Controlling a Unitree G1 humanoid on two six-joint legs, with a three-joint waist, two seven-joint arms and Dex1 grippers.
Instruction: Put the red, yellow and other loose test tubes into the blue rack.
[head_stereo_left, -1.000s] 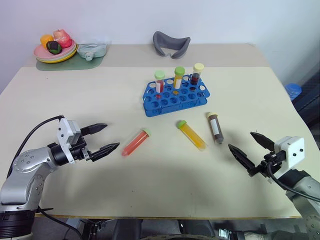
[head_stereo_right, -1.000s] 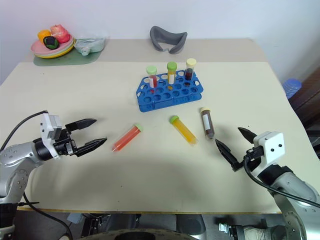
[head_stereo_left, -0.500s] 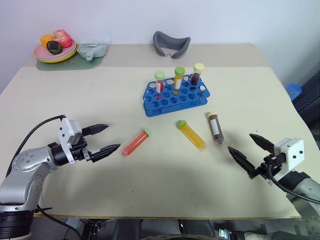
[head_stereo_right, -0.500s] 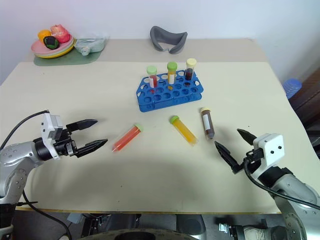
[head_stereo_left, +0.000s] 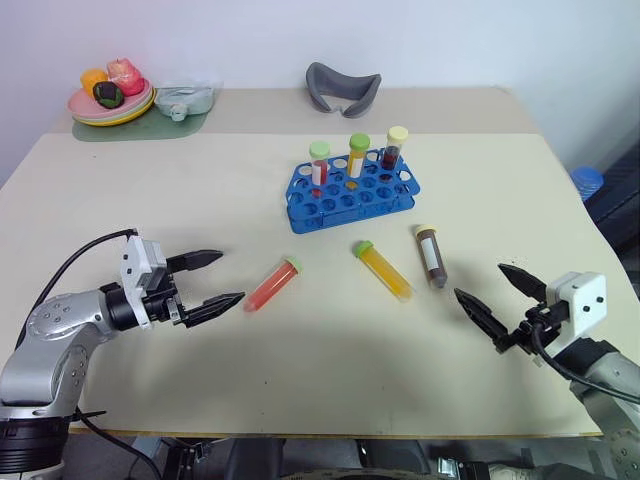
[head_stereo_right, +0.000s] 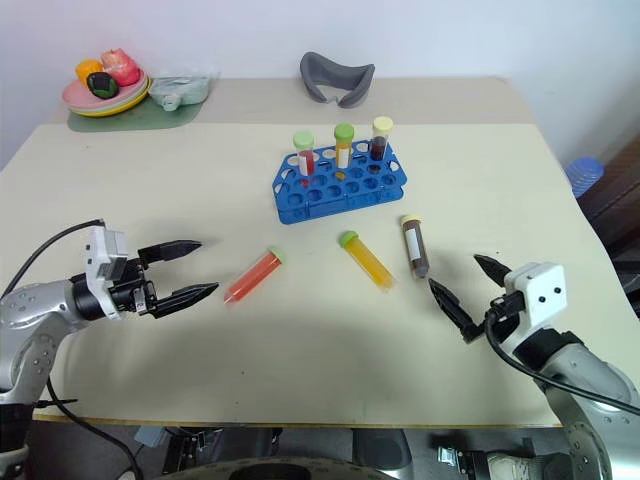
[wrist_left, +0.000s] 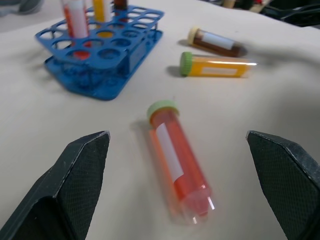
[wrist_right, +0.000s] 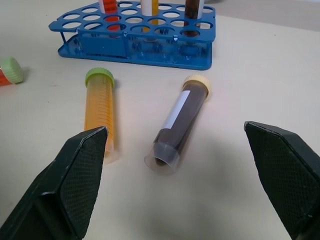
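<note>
Three loose test tubes lie on the table in front of the blue rack (head_stereo_left: 352, 193): a red tube (head_stereo_left: 272, 284), a yellow tube (head_stereo_left: 384, 271) and a dark-brown tube (head_stereo_left: 432, 257). Three capped tubes stand upright in the rack's back row. My left gripper (head_stereo_left: 214, 279) is open just left of the red tube, pointing at it, nothing between its fingers. My right gripper (head_stereo_left: 500, 293) is open to the right of the dark-brown tube, empty too. The left wrist view has the red tube (wrist_left: 177, 163) lying between the fingers' line, a short way ahead.
A grey curved object (head_stereo_left: 342, 86) rests at the back of the table. At the back left a plate of toy food (head_stereo_left: 110, 92) sits on a green mat, with a pale container (head_stereo_left: 184, 99) beside it. The table's right edge runs close to my right arm.
My left gripper has swung slightly toward the red tube. The right gripper and the tubes have not moved.
</note>
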